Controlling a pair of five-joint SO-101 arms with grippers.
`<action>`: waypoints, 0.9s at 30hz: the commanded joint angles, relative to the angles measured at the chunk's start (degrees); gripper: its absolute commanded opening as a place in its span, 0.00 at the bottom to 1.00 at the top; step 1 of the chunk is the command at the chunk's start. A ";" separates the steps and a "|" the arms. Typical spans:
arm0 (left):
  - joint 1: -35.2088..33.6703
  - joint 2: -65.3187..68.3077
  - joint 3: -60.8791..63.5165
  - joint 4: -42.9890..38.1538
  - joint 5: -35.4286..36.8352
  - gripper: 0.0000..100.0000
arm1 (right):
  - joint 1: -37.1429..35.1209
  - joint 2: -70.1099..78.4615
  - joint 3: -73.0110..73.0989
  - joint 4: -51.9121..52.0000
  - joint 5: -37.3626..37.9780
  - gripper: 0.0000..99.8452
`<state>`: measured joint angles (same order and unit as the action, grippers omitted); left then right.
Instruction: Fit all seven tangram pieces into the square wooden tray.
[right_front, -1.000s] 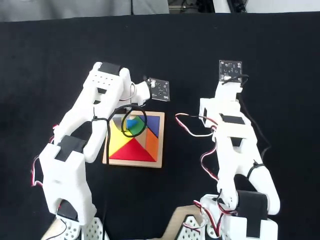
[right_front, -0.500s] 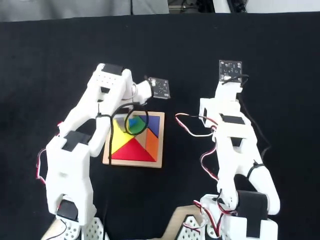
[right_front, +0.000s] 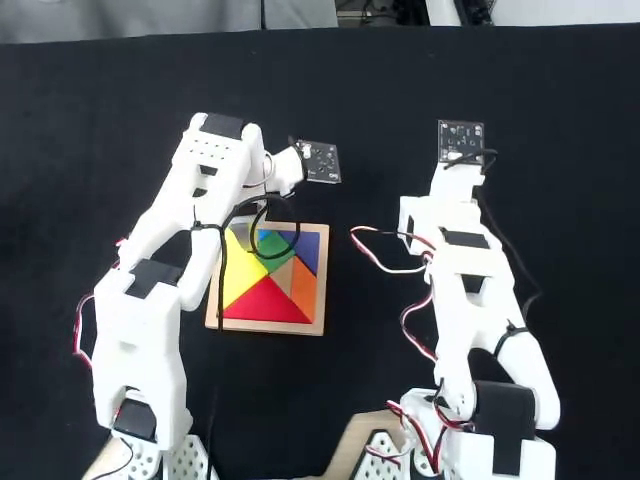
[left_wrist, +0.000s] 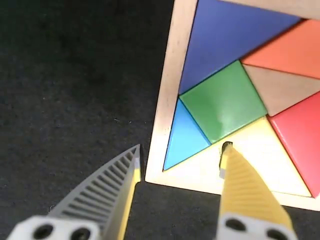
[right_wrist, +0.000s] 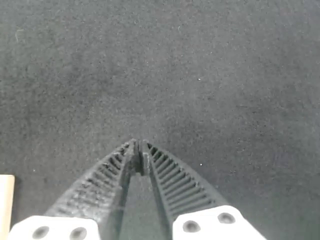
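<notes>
Six coloured pieces (left_wrist: 222, 102) lie flat in the wooden tray (left_wrist: 167, 100), plus a tan triangle (left_wrist: 286, 90) that's either piece seven or bare floor, can't tell, so it looks basically done. Left gripper (left_wrist: 181, 147) hangs open and empty over the tray's corner. Right gripper (right_wrist: 137, 145) is closed on nothing above the black cloth (right_wrist: 200, 60), well apart.

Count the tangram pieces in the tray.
7, all in the tray: dark blue, orange, green, light blue, yellow, red, plus a tan triangle that may be a bare slot.
</notes>
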<state>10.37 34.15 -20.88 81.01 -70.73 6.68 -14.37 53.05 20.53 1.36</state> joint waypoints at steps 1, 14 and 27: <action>-0.66 -0.88 -3.65 0.97 1.23 0.26 | 0.35 -2.77 -0.75 -1.41 0.53 0.01; -9.27 -15.82 -9.01 8.18 28.84 0.26 | 0.35 -2.77 -0.66 -1.41 0.35 0.01; -17.89 -50.81 -2.42 19.25 48.88 0.26 | 0.26 -3.30 0.22 -1.41 0.44 0.01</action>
<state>-4.22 -5.05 -25.45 99.82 -23.34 6.68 -14.37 53.93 20.35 1.36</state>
